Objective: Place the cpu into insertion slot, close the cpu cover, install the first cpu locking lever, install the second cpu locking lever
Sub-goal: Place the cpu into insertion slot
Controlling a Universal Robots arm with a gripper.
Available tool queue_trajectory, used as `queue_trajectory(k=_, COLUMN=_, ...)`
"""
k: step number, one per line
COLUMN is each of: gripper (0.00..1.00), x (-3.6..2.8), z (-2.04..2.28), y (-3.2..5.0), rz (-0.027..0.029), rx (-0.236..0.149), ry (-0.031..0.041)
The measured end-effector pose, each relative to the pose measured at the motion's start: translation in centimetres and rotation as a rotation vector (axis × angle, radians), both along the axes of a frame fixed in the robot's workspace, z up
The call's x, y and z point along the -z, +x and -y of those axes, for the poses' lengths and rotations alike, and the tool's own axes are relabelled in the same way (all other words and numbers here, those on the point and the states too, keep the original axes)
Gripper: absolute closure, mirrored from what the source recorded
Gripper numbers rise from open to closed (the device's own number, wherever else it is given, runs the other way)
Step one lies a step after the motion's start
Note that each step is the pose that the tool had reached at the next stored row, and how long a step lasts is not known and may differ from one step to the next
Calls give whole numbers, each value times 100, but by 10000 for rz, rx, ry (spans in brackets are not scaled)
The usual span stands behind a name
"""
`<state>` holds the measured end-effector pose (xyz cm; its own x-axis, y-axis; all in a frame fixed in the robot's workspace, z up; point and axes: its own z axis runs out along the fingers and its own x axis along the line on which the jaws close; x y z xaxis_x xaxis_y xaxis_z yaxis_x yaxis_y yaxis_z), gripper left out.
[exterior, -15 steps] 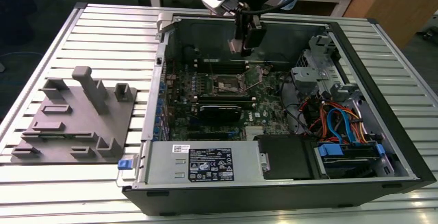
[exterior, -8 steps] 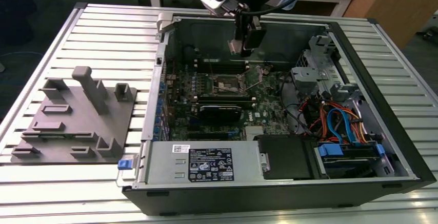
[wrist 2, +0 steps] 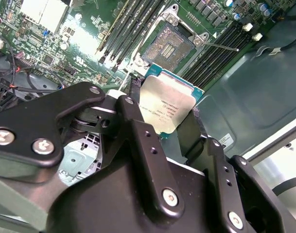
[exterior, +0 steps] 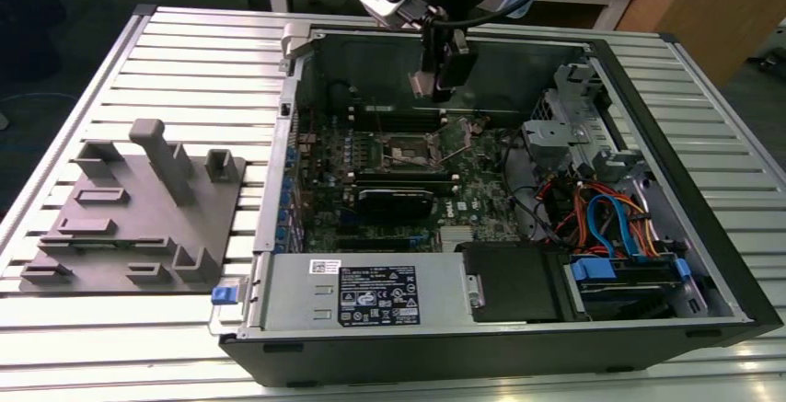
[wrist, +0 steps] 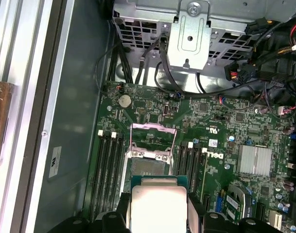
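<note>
Seen in the exterior view, a grey fixture plate with upright posts lies on the slatted surface, at nine o'clock of the open computer case and just beside it. Inside the case the green motherboard lies flat, with a silver power supply box at its six o'clock. The insertion slot sits near the middle of the board, and a black block lies close by at its six o'clock. The pincer hangs at twelve o'clock of the slot, clear of the board.

In both wrist views the pincer is clenched on the cpu, with one black finger against each side edge and the chip's dull silver top facing the cameras. The chip is held in the air near the insertion slot and apart from it; the socket's dark centre is bare. In the first wrist view the cpu cover stands swung up off the slot, and long black memory slots run along both sides.

At three o'clock of the board in the exterior view, blue and orange cables tangle beside a metal drive cage.
</note>
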<state>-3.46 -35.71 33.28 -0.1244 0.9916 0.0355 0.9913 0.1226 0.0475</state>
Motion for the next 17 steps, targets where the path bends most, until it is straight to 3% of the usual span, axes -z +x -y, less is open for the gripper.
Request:
queue_trajectory(k=4, gripper=46, x=23, z=-1, y=0, rz=0, rx=0, ry=1)
queue_trajectory(k=13, gripper=46, x=162, z=-22, y=0, rz=0, rx=6, ry=-12)
queue_trajectory(k=17, gripper=46, x=217, z=-30, y=0, rz=-1, rx=450, ry=-14)
